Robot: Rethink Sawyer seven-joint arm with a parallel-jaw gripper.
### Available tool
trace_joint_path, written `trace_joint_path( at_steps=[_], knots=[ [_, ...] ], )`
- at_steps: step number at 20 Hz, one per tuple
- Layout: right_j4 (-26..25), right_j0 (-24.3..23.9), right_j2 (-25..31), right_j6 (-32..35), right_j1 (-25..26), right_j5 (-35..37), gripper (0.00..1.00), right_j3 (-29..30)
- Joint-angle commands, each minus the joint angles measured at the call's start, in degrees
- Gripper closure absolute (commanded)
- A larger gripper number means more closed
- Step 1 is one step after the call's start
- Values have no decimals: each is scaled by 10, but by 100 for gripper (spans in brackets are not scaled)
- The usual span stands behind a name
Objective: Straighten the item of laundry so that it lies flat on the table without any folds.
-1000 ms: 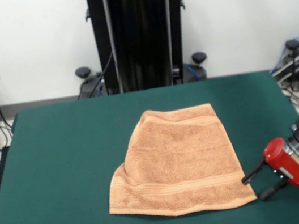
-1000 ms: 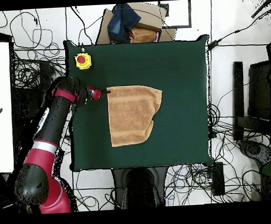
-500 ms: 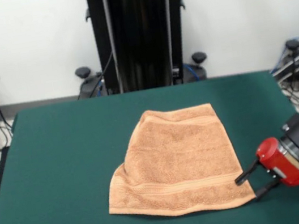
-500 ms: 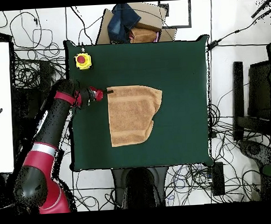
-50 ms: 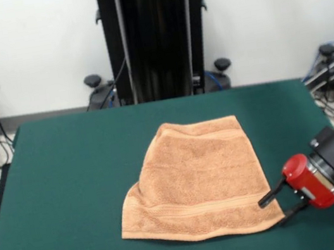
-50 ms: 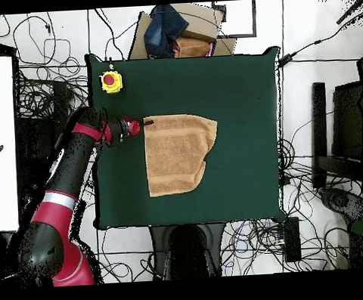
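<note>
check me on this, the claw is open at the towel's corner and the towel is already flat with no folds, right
Not quite: the towel is not flat. The front view shows one corner folded under, leaving a rounded, cut-off edge. The rest holds: the claw is open at the towel's corner on the table.

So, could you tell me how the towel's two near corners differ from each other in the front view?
The towel has a near right corner that is a sharp point, right at the open gripper, whose two black fingers straddle it. The near left corner is blunter, with nothing close to it. Above the left corner the edge steps inward, as if a flap were folded under; above the right corner the edge runs straight. Both corners lie flat on the table.
</note>
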Motion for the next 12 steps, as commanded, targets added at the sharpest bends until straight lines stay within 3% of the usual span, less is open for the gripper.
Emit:
trace_joint_path(
  at_steps=[1,12],
  knots=[
    [-9,-6,56,143,51,-44,0,29],
    [-8,8,59,161,47,-64,0,46]
  ],
)
